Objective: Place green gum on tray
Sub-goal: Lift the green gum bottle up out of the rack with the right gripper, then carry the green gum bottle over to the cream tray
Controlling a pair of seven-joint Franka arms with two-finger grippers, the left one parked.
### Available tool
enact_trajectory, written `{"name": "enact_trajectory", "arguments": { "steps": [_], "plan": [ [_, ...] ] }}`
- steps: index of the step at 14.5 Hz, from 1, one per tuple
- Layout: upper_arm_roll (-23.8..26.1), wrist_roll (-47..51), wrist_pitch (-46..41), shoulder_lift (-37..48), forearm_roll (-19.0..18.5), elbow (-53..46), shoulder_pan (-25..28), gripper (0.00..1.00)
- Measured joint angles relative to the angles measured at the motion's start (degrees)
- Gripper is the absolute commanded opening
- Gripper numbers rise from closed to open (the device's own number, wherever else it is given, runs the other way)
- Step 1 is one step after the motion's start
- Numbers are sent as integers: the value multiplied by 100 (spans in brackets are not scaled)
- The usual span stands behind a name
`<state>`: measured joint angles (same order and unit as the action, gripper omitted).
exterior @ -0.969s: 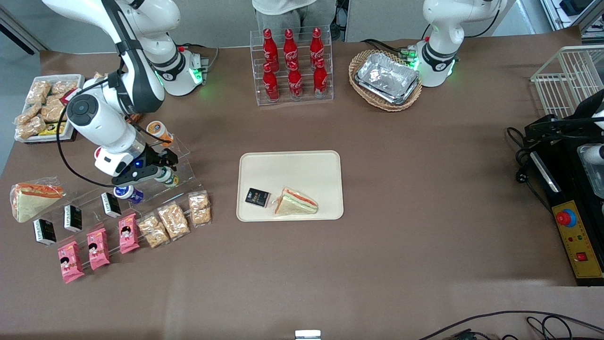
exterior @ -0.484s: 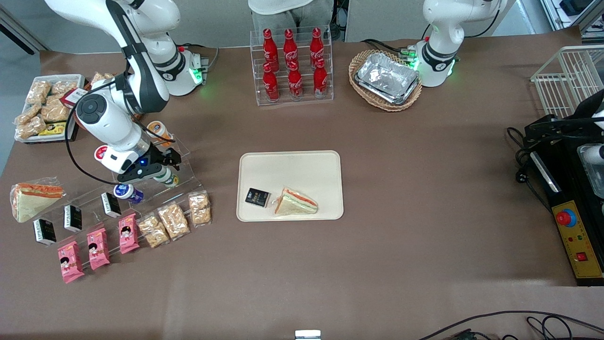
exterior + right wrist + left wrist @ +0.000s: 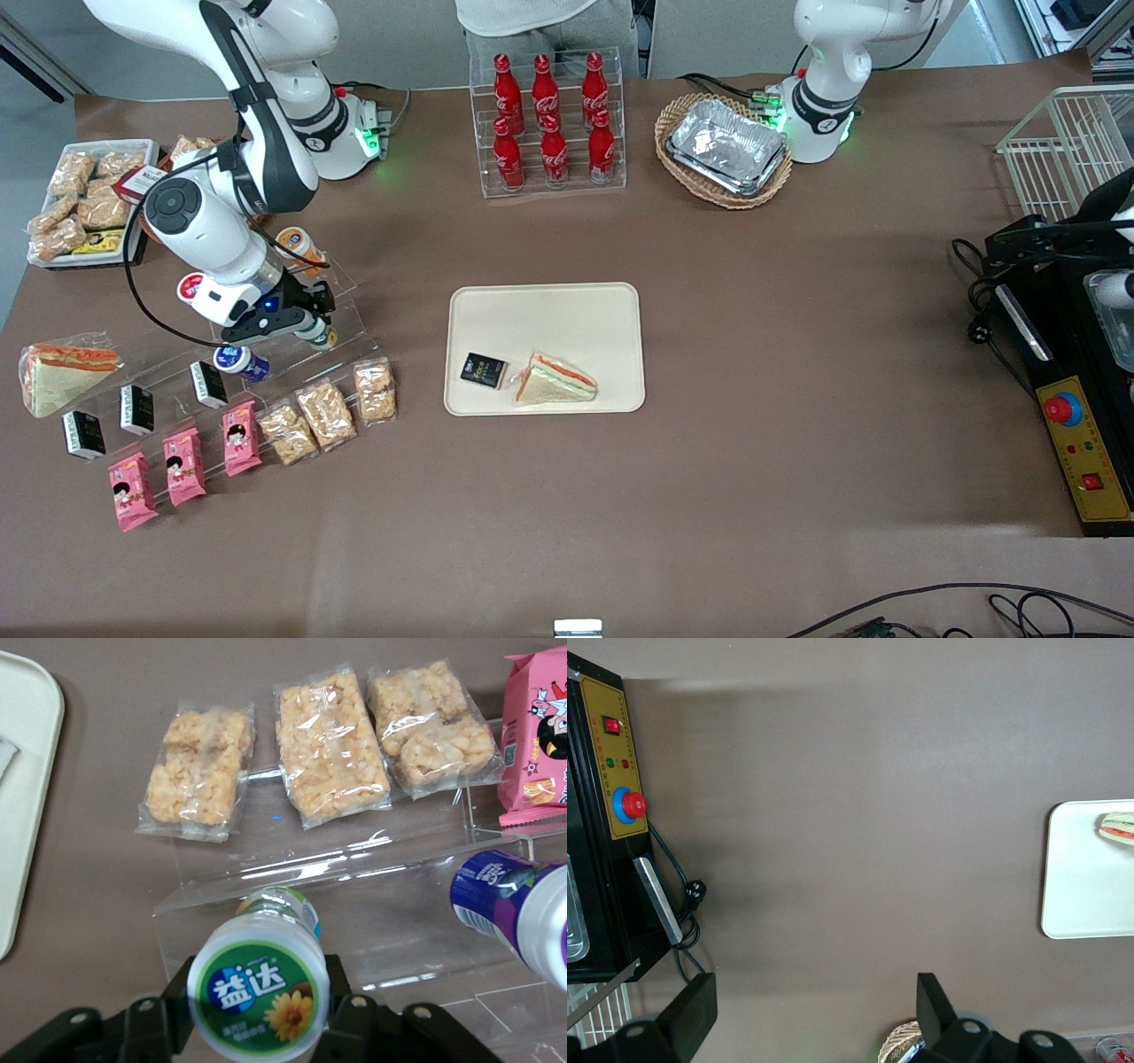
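The green gum (image 3: 314, 331) is a small bottle with a white lid ringed in green, on the clear acrylic stand (image 3: 350, 306). My right gripper (image 3: 308, 326) is shut on it, one black finger on each side of the bottle just below the lid. In the right wrist view the gum's lid (image 3: 259, 992) faces the camera between the fingers (image 3: 344, 1003). The cream tray (image 3: 545, 310) lies flat at the table's middle, well apart from the gripper toward the parked arm's end; its rim also shows in the right wrist view (image 3: 22, 771).
A sandwich (image 3: 556, 379) and a black packet (image 3: 482, 369) lie on the tray. A blue-lidded bottle (image 3: 237, 361) and an orange-lidded bottle (image 3: 297, 244) sit on the stand beside the gum. Cracker packs (image 3: 328, 412) and pink packs (image 3: 182, 465) lie nearer the camera.
The right arm's wrist has shifted slightly farther from the front camera. The gripper has just closed round the green gum at nearly the same spot on the stand.
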<state>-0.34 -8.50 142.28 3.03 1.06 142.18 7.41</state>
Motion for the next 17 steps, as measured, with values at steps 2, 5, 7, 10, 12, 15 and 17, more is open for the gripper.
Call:
{"name": "enact_trajectory", "arguments": {
  "steps": [2,5,7,10,12,15,17],
  "plan": [
    [0,0,0,2,0,-4,0,19],
    [3,0,-159,100,0,-134,2,19],
    [10,0,-818,265,0,-498,11,19],
    [14,80,-2433,486,0,-1525,31,19],
    [18,187,-3469,554,2,-2253,98,20],
    [35,436,-4586,585,4,-3150,235,20],
    [41,752,-4851,583,7,-3482,405,20]
  ]
}}
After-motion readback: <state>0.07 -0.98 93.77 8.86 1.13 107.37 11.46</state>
